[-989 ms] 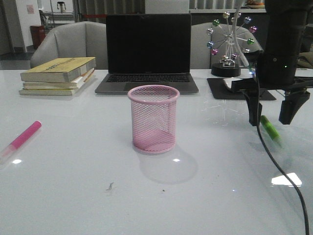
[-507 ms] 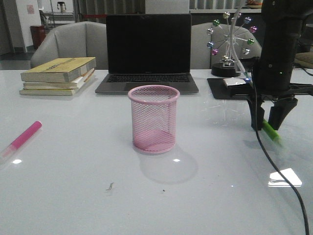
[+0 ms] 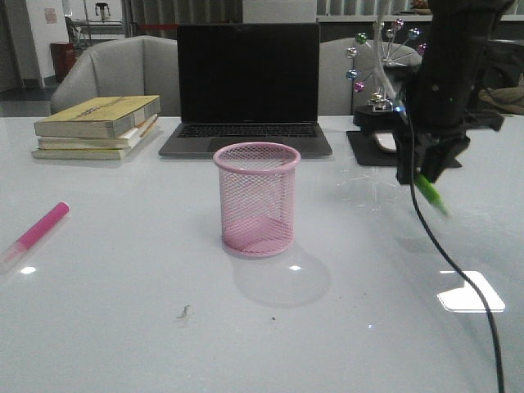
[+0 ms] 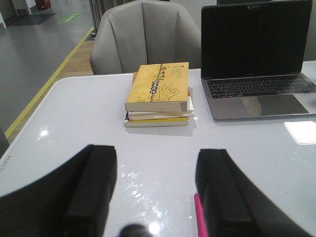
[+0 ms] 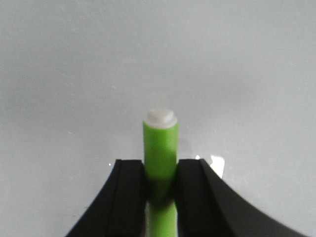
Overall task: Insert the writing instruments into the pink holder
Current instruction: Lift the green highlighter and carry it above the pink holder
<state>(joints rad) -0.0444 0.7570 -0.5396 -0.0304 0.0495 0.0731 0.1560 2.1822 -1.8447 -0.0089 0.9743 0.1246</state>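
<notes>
Markers lie apart because each arm has one on its own side. Far to the left of the right claw, the magenta marker (image 3: 39,228) rests flat on the surface (image 3: 123,311), its pale end toward the near-left edge. The left claw (image 4: 155,190) hangs well above it with its fingers spread wide and nothing between them; in the left wrist view a strip of pink shows just beside the inner edge of one finger (image 4: 217,192), not gripped. That claw looks parked over its marker, ready for a later pick, as far as I can judge.

Beyond the left claw sit the stack of books (image 4: 159,94) and the laptop (image 4: 256,54), both well clear of the work.

The pink holder (image 3: 257,199) stands upright in the middle of the surface, open mouth up, empty so far as the mesh lets one see. It lies to the left of the right claw and somewhat lower than it.

The right claw (image 3: 424,176) is clenched on the lime green marker (image 5: 160,148), fingers pressed to both sides of the barrel, the pale end poking out past the fingertips. The marker hangs tilted, clear of the surface, so it can be carried over the rim and dropped in end first.
</notes>
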